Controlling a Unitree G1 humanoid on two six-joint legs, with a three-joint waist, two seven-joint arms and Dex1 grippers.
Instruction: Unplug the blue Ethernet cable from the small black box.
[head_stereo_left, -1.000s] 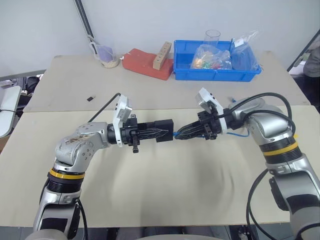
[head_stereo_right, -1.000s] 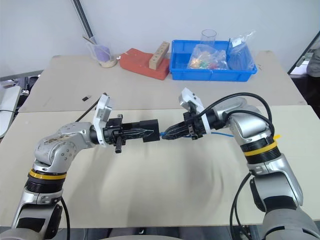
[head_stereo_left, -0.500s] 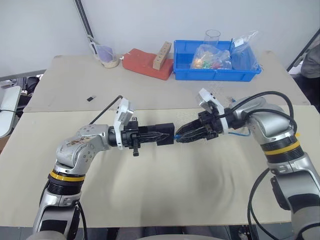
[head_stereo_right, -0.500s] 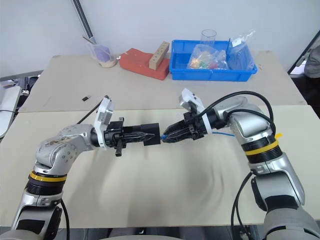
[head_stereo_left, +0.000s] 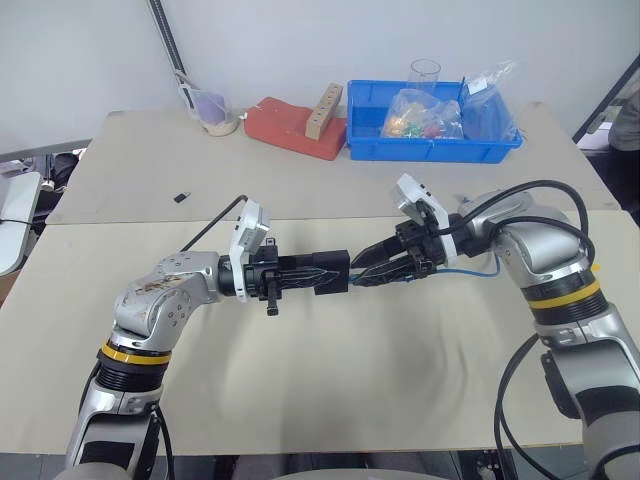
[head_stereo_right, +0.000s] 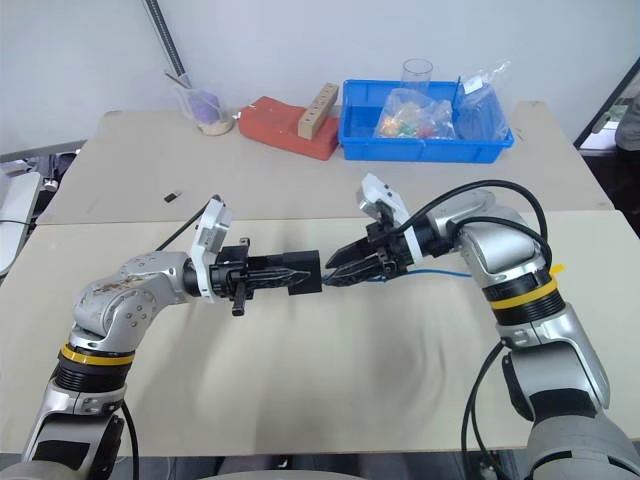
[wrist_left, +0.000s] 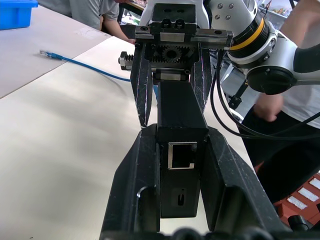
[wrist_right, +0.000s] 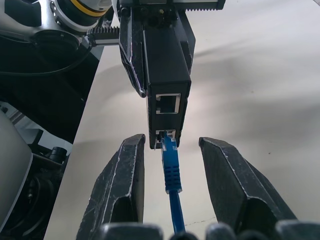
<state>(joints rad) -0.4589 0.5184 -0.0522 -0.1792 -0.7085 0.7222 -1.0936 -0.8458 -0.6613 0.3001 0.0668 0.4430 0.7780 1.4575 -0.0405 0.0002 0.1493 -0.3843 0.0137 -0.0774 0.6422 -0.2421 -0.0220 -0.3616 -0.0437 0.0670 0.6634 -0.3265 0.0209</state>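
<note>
The left pincer (head_stereo_left: 318, 272) is clenched on the small black box (head_stereo_left: 330, 271), holding it level above the beige desk (head_stereo_left: 330, 400), with the box's free end facing the robot's right. In the left wrist view the two black fingers (wrist_left: 137, 185) press against the box's two side walls, and a square port shows in the box face between them.

The right pincer (head_stereo_left: 368, 272) points at that free end from the opposite side, tilted slightly downward, its tips just beside the box. Its jaws are spread, and nothing is gripped between them. In the right wrist view the blue Ethernet cable (wrist_right: 171, 172) runs up the gap between the two fingers (wrist_right: 122, 192), touching neither, and its plug sits in the lower port of the box, below a second, vacant port. So the cable is plugged in, and its boot lies midway between the parted fingers.

From the box the blue cord passes under the right pincer and trails back across the desk toward the robot's right, where a loop of it lies on the surface beside the right forearm. Its far end, with a clear plug, rests on the desk in the left wrist view.

At the desk's far edge stand a blue bin (head_stereo_left: 434, 130) holding bags, an orange-red block (head_stereo_left: 290, 125) and a small cup (head_stereo_left: 213, 110).
</note>
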